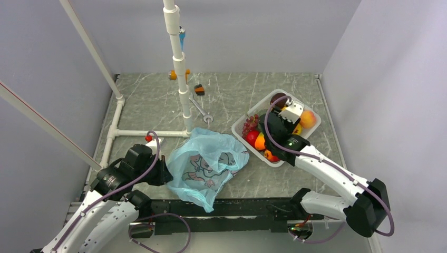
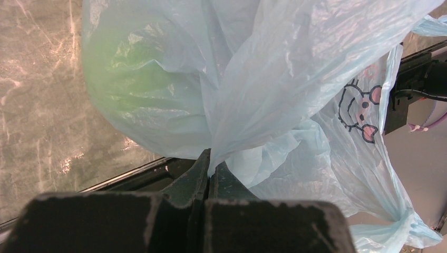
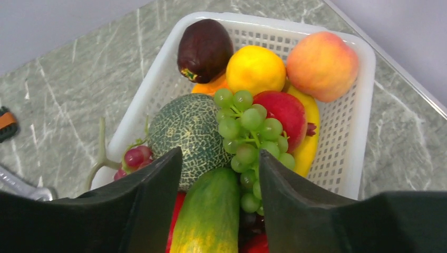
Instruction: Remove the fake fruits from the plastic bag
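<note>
The light-blue plastic bag point(image 1: 208, 161) lies crumpled on the table near its front edge. My left gripper point(image 2: 212, 161) is shut on a fold of the bag point(image 2: 295, 79). A green fruit point(image 2: 132, 79) shows dimly through the film. My right gripper point(image 3: 220, 153) hangs open over the white basket point(image 3: 348, 153). A green grape bunch point(image 3: 248, 132) and a green-yellow mango point(image 3: 208, 211) lie between its fingers, apart from the pads. A peach point(image 3: 321, 66) rests in the basket's far corner.
The basket point(image 1: 240, 126) also holds a netted melon point(image 3: 184, 129), a lemon point(image 3: 255, 68), a dark fruit point(image 3: 204, 48) and red grapes point(image 3: 134, 157). A white pipe frame point(image 1: 182, 79) stands behind the bag, with a small orange-black tool point(image 1: 198, 89) and a metal tool point(image 1: 203, 113) beside it.
</note>
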Controlling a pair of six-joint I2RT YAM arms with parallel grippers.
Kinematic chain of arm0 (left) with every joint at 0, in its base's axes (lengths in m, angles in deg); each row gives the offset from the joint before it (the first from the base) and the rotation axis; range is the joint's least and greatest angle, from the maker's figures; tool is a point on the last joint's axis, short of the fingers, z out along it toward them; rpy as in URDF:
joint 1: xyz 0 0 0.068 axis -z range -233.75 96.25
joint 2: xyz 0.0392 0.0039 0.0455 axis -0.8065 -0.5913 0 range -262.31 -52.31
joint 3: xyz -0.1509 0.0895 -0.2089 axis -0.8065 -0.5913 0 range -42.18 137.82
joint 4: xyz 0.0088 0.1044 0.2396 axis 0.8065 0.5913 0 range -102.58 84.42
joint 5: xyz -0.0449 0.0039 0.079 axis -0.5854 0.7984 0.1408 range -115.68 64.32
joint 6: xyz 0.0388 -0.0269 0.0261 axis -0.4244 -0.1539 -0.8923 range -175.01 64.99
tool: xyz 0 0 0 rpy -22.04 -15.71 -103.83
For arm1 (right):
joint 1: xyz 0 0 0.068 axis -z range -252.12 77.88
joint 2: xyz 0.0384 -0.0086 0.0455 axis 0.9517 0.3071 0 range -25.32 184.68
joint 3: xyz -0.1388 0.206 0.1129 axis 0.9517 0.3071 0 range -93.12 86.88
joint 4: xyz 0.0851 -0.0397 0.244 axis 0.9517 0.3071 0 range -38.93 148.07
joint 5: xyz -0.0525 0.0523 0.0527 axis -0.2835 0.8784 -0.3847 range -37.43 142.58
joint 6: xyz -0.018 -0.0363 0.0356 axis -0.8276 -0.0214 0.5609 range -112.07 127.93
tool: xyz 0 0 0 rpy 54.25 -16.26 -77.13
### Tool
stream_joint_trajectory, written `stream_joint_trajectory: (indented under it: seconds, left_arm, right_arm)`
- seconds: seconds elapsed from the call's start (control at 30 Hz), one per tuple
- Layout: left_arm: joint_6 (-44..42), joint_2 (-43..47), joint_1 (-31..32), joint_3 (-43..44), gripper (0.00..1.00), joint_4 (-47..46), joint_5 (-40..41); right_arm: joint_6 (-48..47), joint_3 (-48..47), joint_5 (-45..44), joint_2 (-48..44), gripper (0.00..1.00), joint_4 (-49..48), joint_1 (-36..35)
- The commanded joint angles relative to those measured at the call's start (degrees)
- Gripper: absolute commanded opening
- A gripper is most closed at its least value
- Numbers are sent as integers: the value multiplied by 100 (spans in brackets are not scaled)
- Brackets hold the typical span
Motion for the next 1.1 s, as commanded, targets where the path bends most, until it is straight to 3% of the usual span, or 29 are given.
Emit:
stream_joint_trajectory:
  seconds: [0.0,0.17,0.27,0.43,0.6,0.7,0.77,1.07]
  left_arm:
    - [-28,-31,-22,17,0,-86,-90]
    - [-32,-34,-23,23,0,-79,-94]
    - [-36,-27,-23,13,0,-97,-102]
    - [-5,4,-29,23,0,-71,-46]
    - [11,26,-24,38,0,-49,-21]
    - [16,59,-24,31,0,-57,-12]
    - [7,53,-26,26,0,-58,-12]
    - [-3,-21,-26,29,0,-61,-47]
  right_arm:
    - [-590,-284,444,-244,61,-503,25]
    - [-1303,-382,1765,-489,75,-914,3]
    - [-1776,-438,3322,-528,88,-1284,-12]
    - [-2329,-445,5615,-360,93,-2110,-730]
    - [-3124,-602,5158,90,85,-2337,-2577]
    - [-3326,-677,4620,409,70,-2293,-3314]
    - [-3305,-643,4398,618,60,-2265,-3576]
    - [-3631,-419,3363,1787,57,-2345,-4208]
